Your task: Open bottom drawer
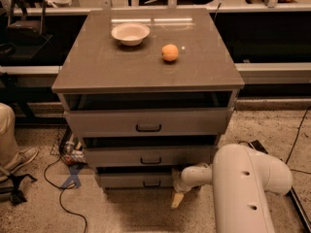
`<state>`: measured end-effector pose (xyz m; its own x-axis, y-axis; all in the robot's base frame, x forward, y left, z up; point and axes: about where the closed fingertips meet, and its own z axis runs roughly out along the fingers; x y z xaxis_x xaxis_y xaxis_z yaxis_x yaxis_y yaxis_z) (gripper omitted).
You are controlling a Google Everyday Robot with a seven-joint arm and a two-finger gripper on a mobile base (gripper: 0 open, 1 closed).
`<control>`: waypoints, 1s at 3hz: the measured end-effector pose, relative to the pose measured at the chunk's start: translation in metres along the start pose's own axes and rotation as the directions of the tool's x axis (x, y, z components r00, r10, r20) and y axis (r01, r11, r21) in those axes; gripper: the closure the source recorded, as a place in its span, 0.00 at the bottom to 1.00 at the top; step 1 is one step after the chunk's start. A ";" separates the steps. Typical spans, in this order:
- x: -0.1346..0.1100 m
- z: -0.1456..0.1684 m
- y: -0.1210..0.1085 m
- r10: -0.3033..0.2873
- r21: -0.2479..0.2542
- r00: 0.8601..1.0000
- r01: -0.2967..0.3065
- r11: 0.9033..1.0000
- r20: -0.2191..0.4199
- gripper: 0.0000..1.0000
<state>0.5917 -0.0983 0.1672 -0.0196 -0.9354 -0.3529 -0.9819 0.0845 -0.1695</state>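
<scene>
1. Bench. A grey-brown bench (112, 67) with three drawers is seen at the centre of the frame. A white bowl (130, 33) is set on its top toward the upper left. An orange (170, 52) is placed to the right of the bowl, well apart from it.

2. Drawers. The top drawer (107, 123) is the tallest and widest front, and the middle drawer (116, 157) is located directly below it. The bottom drawer (121, 180) is found at the lower centre of the frame, just above the floor. Its small black bar handle (151, 183) is centred on the front. A dark gap is visible above each of the three fronts.

3. Arm and gripper. The large white arm (245, 188) is seen at the lower right of the frame and is extended leftward toward the bench. The gripper (176, 201) is positioned at the lower centre, just below the right end of the bottom drawer front and to the right of its handle. The gripper is pointed down toward the floor. Whether the gripper is spread or closed cannot be told, and nothing is seen held in it.

4. Surroundings. A black cable (53, 176) and a blue mark (73, 181) are seen on the speckled floor at the lower left. A shoe (19, 160) is visible at the left edge.
</scene>
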 end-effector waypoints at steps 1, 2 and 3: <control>-0.005 0.010 -0.009 -0.002 0.031 1.000 0.001 1.000 0.028 0.26; 0.001 -0.006 -0.018 -0.003 0.087 1.000 0.002 0.996 0.009 0.49; 0.009 -0.029 -0.006 0.018 0.125 0.999 -0.023 0.992 0.034 0.72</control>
<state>0.5914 -0.1177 0.1919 -0.0312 -0.9215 -0.3872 -0.9499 0.1479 -0.2755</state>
